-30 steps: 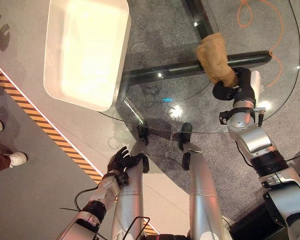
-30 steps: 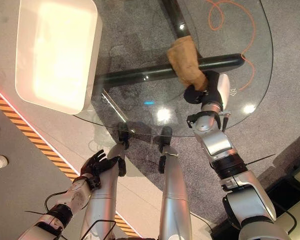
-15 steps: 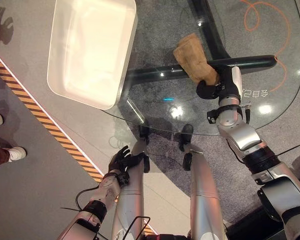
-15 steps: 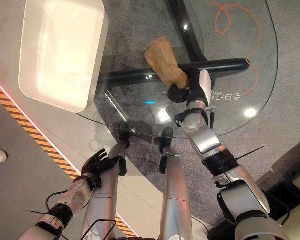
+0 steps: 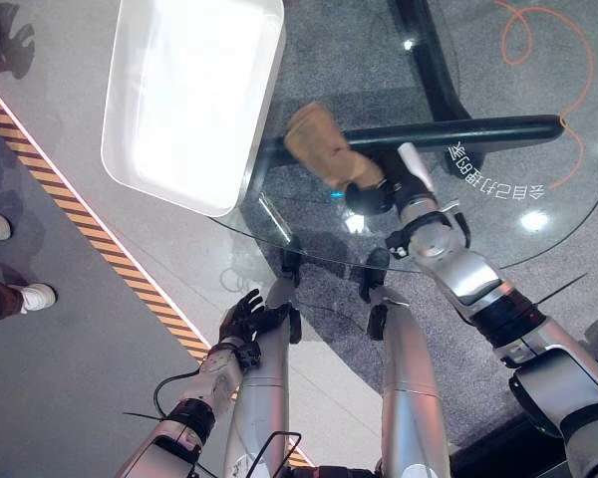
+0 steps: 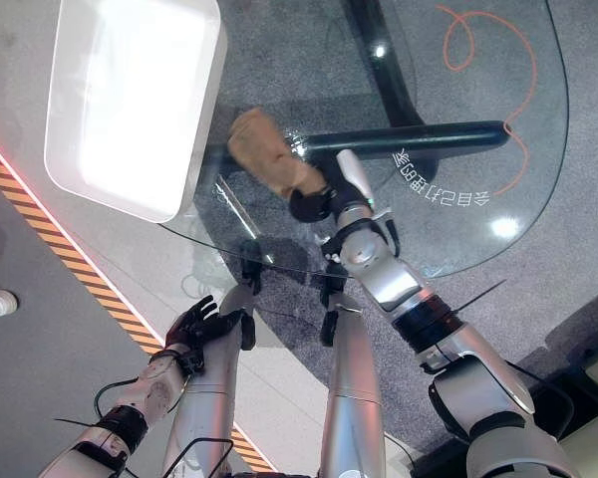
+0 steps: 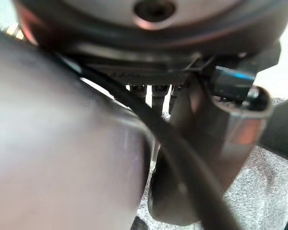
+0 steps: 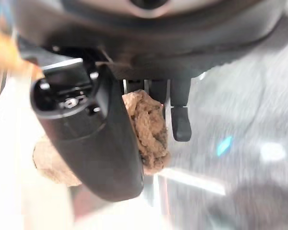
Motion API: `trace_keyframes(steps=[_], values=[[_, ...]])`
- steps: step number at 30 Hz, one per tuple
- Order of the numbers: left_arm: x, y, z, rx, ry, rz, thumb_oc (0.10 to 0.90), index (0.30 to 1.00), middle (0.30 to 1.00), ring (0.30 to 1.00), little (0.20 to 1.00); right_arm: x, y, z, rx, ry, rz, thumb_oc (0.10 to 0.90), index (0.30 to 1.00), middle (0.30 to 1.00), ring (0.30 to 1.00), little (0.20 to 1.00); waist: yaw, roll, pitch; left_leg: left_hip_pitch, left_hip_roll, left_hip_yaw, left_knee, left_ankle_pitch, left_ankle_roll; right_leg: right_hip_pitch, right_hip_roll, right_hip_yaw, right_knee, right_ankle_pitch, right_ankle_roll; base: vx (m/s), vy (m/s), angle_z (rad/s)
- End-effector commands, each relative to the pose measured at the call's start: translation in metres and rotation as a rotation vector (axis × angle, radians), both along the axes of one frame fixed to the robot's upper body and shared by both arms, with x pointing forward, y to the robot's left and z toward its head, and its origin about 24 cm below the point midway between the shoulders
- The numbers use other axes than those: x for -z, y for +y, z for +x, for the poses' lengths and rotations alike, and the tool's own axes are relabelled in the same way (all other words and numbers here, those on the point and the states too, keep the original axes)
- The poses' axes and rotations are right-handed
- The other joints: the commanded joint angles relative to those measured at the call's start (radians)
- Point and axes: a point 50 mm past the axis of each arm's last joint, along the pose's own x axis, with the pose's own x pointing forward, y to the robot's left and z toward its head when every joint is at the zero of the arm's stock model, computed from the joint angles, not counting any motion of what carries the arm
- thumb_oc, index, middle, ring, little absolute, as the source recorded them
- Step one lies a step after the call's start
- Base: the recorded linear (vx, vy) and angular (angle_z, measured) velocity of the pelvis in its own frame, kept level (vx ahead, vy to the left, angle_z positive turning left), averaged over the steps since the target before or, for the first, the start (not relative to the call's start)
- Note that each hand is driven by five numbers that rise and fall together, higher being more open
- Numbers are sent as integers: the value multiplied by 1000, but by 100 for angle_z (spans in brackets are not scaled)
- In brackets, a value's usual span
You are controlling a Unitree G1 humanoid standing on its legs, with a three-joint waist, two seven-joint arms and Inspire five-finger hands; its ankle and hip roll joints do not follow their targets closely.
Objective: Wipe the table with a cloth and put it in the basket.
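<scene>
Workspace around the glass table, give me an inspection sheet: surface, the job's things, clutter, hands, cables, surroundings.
Surface: round glass table, see-through, dark crossed base bars beneath it.
Job's things: brown cloth on the glass near the table's left edge, held by the right hand. White basket stands at the table's left edge, nothing seen inside.
Clutter: nothing seen on the glass apart from the cloth.
Hands: right hand curled on the cloth's near end; left hand low beside the table, fingers relaxed, holding nothing.
Cables: the orange looped line on the far side of the table is printed on the glass, not a cable.
Surroundings: grey carpet, striped floor tape, a person's shoes at the left.
</scene>
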Motion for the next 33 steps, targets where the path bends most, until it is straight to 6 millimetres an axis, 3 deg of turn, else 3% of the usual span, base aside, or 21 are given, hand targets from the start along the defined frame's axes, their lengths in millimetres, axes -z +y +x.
trace_keyframes(steps=[1,6,22,33], values=[[46,-12,-58,58,196,14,800,900,900,900,900,-17,41,-23,-231,-55,76,100,300,300,300,200,-3,17,-1,-14,-68,78,168,-200,39,-20,8,-30,-164,126,56,6,-8,11],[45,-11,-57,57,196,19,800,900,900,900,900,-15,40,-24,-224,-54,68,100,300,300,300,200,-3,19,-1,-16,-68,78,168,-199,40,-25,6,-31,-161,128,57,4,-6,7],[46,-7,-58,44,197,18,800,900,900,900,900,-17,12,-15,-56,-100,187,100,300,300,300,200,-16,16,-1,-22,-60,82,172,-201,42,-34,5,-25,-158,133,55,1,0,1],[48,-4,-62,19,204,12,800,900,900,900,900,-32,-46,2,333,-247,246,100,300,300,300,200,-28,13,-1,-14,-54,84,173,-209,47,-31,11,-17,-152,135,53,0,0,0]])
